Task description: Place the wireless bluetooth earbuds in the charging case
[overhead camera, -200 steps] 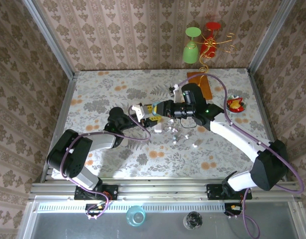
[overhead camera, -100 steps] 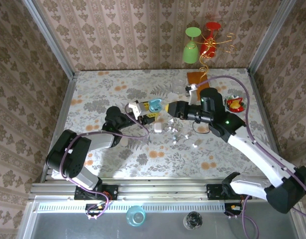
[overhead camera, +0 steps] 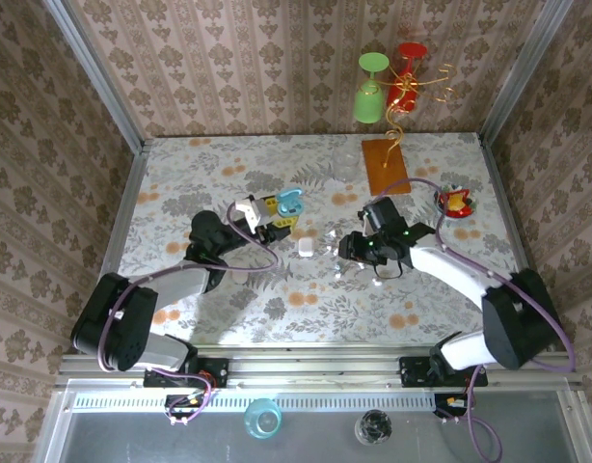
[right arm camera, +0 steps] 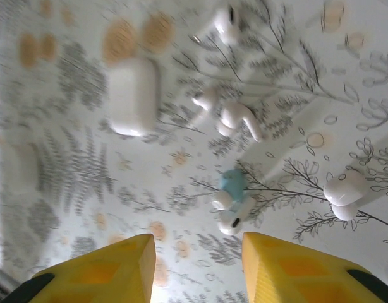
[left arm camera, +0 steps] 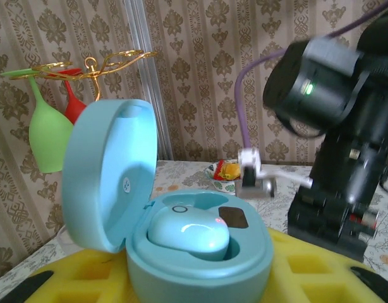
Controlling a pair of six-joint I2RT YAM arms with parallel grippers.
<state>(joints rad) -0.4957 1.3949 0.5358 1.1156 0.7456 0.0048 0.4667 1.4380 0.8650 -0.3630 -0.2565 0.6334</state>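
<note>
Bright, even light; soft shadows; wrist views partly blurred

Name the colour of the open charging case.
The charging case is light teal; the left wrist view shows it best.

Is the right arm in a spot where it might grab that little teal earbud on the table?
Probably yes: the right gripper hovers open above the teal earbud, with nothing covering it. White earbuds lie tight against it and may crowd the pinch.

White earbuds (right arm camera: 235,118) and 1 teal earbud (right arm camera: 232,181) crowd the table (right arm camera: 74,189) under the right gripper (right arm camera: 197,265); a white case (right arm camera: 132,96) lies left, bare room between
</note>
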